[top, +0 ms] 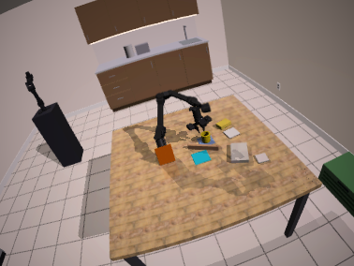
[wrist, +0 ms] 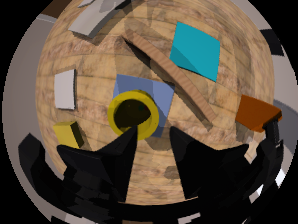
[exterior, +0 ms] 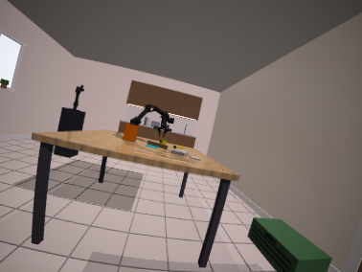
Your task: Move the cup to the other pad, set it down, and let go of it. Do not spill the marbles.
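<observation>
A yellow cup (top: 205,137) (exterior: 163,142) (wrist: 132,95) stands upright on the blue pad (top: 212,141) (wrist: 166,97). Its inside is dark in the wrist view, with faint red and green spots; the marbles are hard to make out. The cyan pad (top: 200,157) (exterior: 152,146) (wrist: 200,50) is bare, beyond a wooden bar. My gripper (top: 202,129) (wrist: 154,129) points down, just above the cup. Its fingers are partly apart, with nothing between them. In the wrist view the left fingertip overlaps the cup's near rim, and the right fingertip is off to the cup's right.
The wooden bar (top: 202,147) (wrist: 175,77) lies between the two pads. An orange block (top: 165,155) (exterior: 130,132) (wrist: 257,113) stands by the arm's base. A yellow block (top: 224,124) (wrist: 69,134), a white block (top: 231,133) (wrist: 65,90) and a grey box (top: 239,153) lie on the cup's other side.
</observation>
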Tool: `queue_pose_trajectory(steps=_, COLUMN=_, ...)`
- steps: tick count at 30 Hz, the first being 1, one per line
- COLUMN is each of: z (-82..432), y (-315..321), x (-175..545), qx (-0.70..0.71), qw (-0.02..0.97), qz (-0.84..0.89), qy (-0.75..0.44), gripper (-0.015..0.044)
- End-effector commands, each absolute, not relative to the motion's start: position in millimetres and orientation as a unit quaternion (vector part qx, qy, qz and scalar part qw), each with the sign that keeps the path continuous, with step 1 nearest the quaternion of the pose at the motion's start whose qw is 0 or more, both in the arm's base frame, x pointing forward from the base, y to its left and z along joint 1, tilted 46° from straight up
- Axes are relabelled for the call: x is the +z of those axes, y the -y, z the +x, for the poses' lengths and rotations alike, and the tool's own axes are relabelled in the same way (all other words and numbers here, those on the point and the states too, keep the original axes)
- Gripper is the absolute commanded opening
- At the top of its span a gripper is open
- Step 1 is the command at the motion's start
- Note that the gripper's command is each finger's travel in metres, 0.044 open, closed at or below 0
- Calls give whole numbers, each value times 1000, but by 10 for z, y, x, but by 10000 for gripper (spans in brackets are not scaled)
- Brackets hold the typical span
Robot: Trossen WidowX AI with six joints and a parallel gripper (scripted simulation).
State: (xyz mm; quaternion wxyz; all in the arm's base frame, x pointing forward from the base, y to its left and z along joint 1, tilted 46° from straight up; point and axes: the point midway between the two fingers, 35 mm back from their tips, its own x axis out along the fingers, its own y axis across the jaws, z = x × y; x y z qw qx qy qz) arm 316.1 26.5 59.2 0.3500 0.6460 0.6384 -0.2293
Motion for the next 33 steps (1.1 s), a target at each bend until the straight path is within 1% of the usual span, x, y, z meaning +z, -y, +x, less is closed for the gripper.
queue_pose_trajectory(steps=1, z=3144, y=-293, x=576, qx=-265, qw=264, qz=668, qy=-644, gripper=167)
queue_pose_trajectory(steps=12, z=3147, y=-312, x=557, qx=-265, qw=264, qz=668, qy=-644, gripper=167)
queue_pose_trajectory(steps=33, z=3172, y=-554, x=322, qx=-265, qw=264, qz=668, qy=-643, gripper=167)
